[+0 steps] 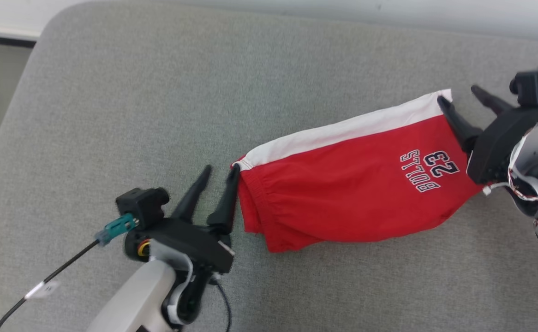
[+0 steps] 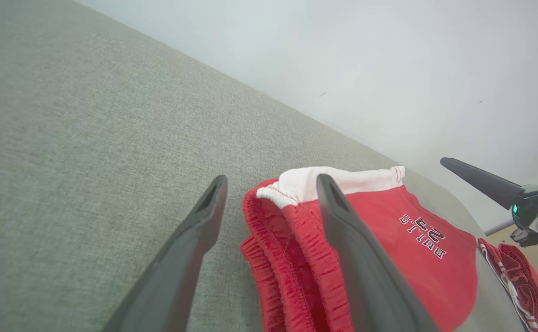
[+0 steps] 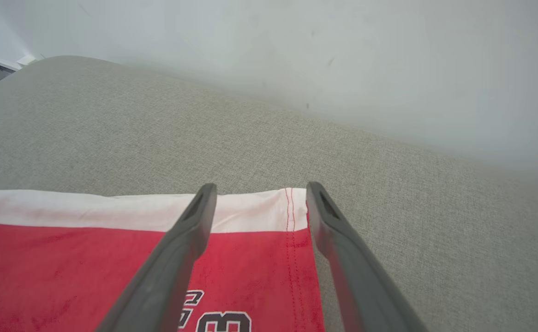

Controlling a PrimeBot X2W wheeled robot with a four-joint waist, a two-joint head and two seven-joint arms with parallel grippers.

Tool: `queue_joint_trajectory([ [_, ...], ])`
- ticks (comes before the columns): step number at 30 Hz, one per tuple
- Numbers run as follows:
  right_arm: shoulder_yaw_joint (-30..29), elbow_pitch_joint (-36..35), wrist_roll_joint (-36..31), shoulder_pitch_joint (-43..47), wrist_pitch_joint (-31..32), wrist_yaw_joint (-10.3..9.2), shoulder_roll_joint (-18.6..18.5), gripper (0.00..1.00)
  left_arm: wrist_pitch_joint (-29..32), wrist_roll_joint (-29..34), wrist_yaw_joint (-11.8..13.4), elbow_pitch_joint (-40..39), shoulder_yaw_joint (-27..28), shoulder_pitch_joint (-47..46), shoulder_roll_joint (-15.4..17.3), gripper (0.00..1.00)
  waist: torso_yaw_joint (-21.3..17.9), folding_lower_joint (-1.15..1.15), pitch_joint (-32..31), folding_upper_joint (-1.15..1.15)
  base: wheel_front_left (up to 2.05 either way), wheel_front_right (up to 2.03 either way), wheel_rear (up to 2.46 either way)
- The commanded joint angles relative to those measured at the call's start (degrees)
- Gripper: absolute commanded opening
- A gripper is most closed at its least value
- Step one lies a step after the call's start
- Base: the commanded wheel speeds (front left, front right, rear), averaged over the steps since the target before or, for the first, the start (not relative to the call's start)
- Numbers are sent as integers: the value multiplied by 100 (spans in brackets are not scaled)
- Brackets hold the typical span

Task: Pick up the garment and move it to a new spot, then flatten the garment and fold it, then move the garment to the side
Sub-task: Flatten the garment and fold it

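Note:
The garment (image 1: 352,184) is a pair of red shorts with a white side stripe and a "BULLS 23" print. It lies stretched out on the grey cushion (image 1: 158,92). My left gripper (image 1: 221,169) stands open at the waistband end, its inner finger touching the elastic edge. In the left wrist view the left gripper (image 2: 272,180) straddles the waistband of the garment (image 2: 412,249). My right gripper (image 1: 459,94) is open at the leg hem corner. In the right wrist view the right gripper (image 3: 260,189) spans the white hem corner of the garment (image 3: 66,258) without pinching it.
A white wall (image 3: 296,55) runs behind the cushion. The cushion's rounded corner (image 1: 43,32) drops off at the far left. Another red cloth with white stripes (image 2: 516,276) lies past the cushion's right end. A black cable (image 1: 43,288) trails from my left wrist.

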Motion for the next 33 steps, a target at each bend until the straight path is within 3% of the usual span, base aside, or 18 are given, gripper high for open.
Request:
queue_joint_trajectory([
  [1,22,22,54,98,-16,-16,-29,100,-57,145,45,-47,38,82,55,100,-60,0,-184,-1,0,0,0],
  [6,-66,270,261,328,-41,-16,-39,100,-101,1367,371,-717,396,546,266,100,-82,0,-463,-1,0,0,0],
  [16,-422,983,313,573,8,-16,50,100,-97,2902,626,-1851,1378,1942,-22,100,118,0,-589,-1,0,0,0],
  [24,-873,1519,272,463,249,-16,158,100,-98,3647,376,-2399,2159,2609,-450,100,403,0,-332,-1,0,0,0],
  [33,-1101,1963,10,332,684,-16,373,100,-98,4152,74,-2432,2713,2977,-740,100,536,0,-106,-1,0,0,0],
])
